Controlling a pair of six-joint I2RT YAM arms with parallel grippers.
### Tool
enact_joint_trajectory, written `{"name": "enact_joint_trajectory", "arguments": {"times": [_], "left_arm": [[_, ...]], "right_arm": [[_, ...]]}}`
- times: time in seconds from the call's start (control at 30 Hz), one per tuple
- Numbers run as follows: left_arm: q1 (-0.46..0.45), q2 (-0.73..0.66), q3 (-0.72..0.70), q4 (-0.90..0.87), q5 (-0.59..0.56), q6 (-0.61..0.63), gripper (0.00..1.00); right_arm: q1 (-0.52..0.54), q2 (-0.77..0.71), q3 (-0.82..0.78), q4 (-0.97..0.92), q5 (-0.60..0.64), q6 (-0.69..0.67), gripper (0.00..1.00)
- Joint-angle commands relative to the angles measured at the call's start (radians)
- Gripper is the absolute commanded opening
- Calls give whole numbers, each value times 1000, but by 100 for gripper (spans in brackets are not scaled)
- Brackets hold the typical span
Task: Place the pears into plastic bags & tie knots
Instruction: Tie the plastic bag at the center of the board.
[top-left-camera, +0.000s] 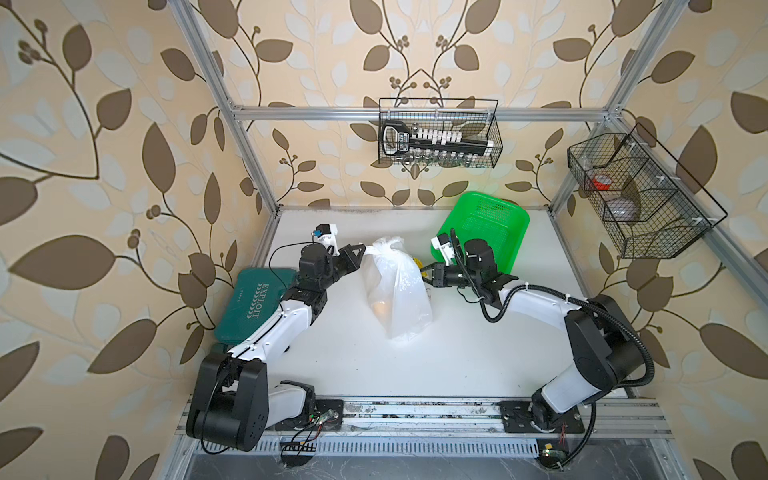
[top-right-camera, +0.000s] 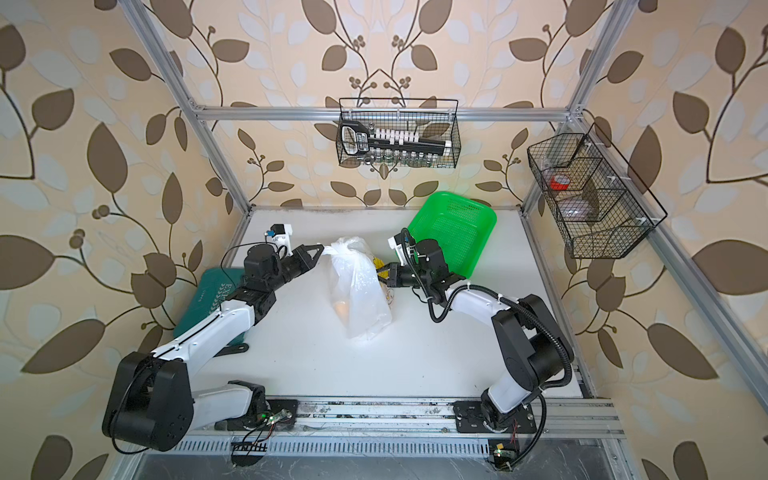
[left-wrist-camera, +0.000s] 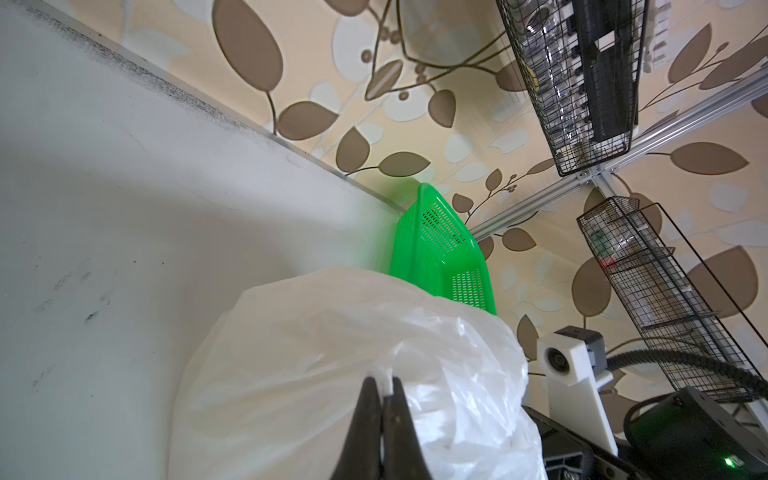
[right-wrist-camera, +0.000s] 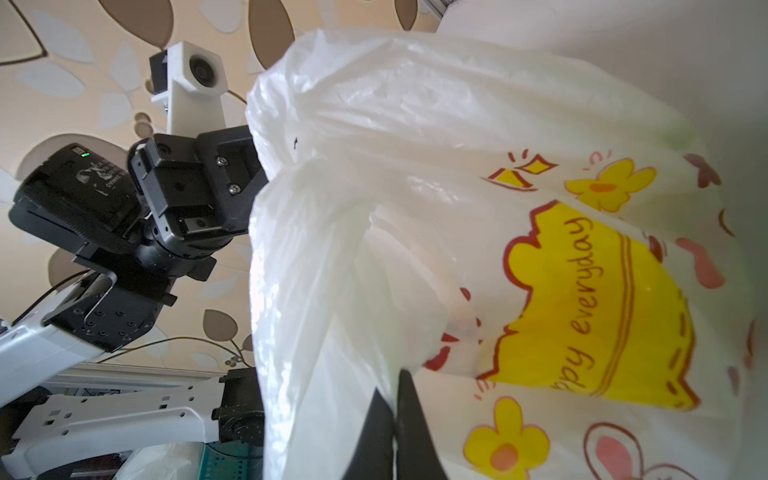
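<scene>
Bag (top-left-camera: 397, 286) stands between left hand (top-left-camera: 360, 252) and right hand (top-left-camera: 424, 277), both clenched on its plastic.

Leaf-patterned beige wallpaper (top-left-camera: 104, 166) lines three sides of a cell framed in aluminium rails (top-left-camera: 415, 113), above a white tabletop (top-left-camera: 415, 357). A black wire basket (top-left-camera: 440, 133) hangs at twelve o'clock, another wire rack (top-left-camera: 640, 195) at two o'clock.

green basket (top-left-camera: 484, 226), teal case (top-left-camera: 253, 305), wire racks (top-left-camera: 438, 133)
</scene>
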Motion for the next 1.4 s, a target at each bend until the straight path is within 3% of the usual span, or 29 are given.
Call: {"name": "enact_joint_trajectory", "arguments": {"times": [0.0,0.13,0.4,0.57,0.93,0.97,1.03,1.1,1.13,1.27,1.37], "left_arm": [[-5,-14,42,7,-7,24,0],[-2,-34,44,-19,-44,38,0],[-2,-32,51,-44,-51,56,0],[50,-34,23,-133,-167,50,0],[83,51,-25,-131,-116,43,0],[84,48,-14,-128,-96,45,7],[81,27,2,-131,-73,50,49],[81,-15,22,-159,-70,60,92],[81,-43,40,-190,-72,74,98],[81,-133,136,-372,-126,147,99],[81,-166,193,-498,-226,200,99]], "right_arm": [[-57,-53,-55,-19,61,9,0],[-141,-114,-149,-35,111,34,0],[-154,-163,-237,-17,164,75,0],[-198,-189,-334,8,218,143,0],[-236,-207,-364,10,183,148,0],[-237,-217,-357,-6,187,141,0],[-238,-242,-342,-51,194,130,0],[-242,-282,-330,-97,207,117,24],[-246,-309,-319,-131,221,107,45],[-273,-416,-247,-320,324,18,98],[-311,-465,-173,-465,459,-67,100]]}}
